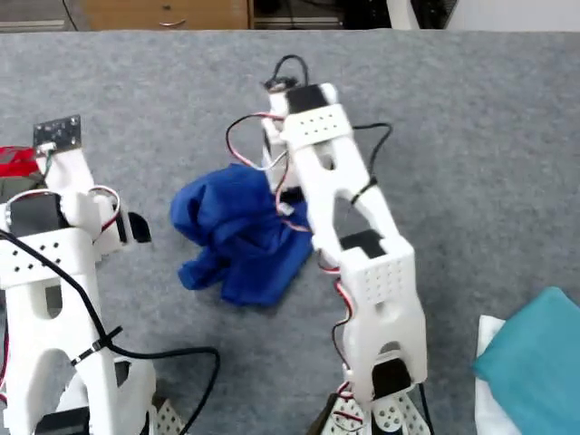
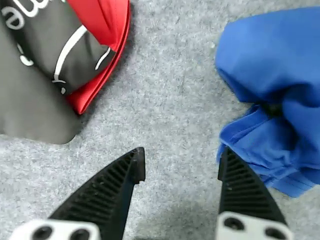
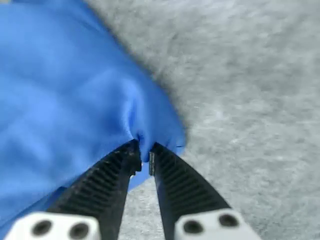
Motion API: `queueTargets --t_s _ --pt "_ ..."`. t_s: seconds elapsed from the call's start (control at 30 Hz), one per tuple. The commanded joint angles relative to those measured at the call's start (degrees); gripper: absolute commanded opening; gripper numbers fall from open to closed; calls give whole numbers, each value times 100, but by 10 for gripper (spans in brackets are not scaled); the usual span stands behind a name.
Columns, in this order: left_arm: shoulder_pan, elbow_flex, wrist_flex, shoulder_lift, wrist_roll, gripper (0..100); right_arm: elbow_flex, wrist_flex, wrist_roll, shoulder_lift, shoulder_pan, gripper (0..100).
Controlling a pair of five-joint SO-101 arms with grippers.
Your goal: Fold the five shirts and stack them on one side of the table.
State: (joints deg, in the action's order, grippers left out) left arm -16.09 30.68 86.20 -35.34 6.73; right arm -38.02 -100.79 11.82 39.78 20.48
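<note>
A crumpled blue shirt point(image 1: 240, 236) lies bunched near the middle of the grey table point(image 1: 471, 127). My right gripper point(image 3: 144, 152) is shut on a pinch of the blue shirt point(image 3: 65, 100) at its edge; in the high view that arm point(image 1: 344, 227) stretches over the shirt's right side. My left gripper point(image 2: 181, 162) stands open well above the table, with the blue shirt point(image 2: 272, 85) beside one finger and nothing between the fingers. A folded stack with a black shirt point(image 2: 35, 75) over a red shirt point(image 2: 107, 30) lies on the other side of it.
At the table's left edge the red shirt point(image 1: 16, 161) shows beside the left arm point(image 1: 50, 272). A teal shirt point(image 1: 535, 362) on white cloth point(image 1: 489, 399) lies at the front right corner. Wooden furniture point(image 1: 163, 14) stands behind the table.
</note>
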Motion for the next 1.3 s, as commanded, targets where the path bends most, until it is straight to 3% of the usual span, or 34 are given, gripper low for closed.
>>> queueTargets --t_s 0.0,0.57,1.0,1.27 --pt "-44 352 -378 -154 44 243 -312 -149 18 -145 -541 4" --pt "-44 765 -624 -136 35 243 1253 -132 -536 -1622 -2044 5" --pt "44 800 -905 -101 9 243 1218 422 -1600 -1640 -4497 5" --pt "1345 800 -949 -101 -132 243 1262 1319 -1644 -1622 -4954 5"
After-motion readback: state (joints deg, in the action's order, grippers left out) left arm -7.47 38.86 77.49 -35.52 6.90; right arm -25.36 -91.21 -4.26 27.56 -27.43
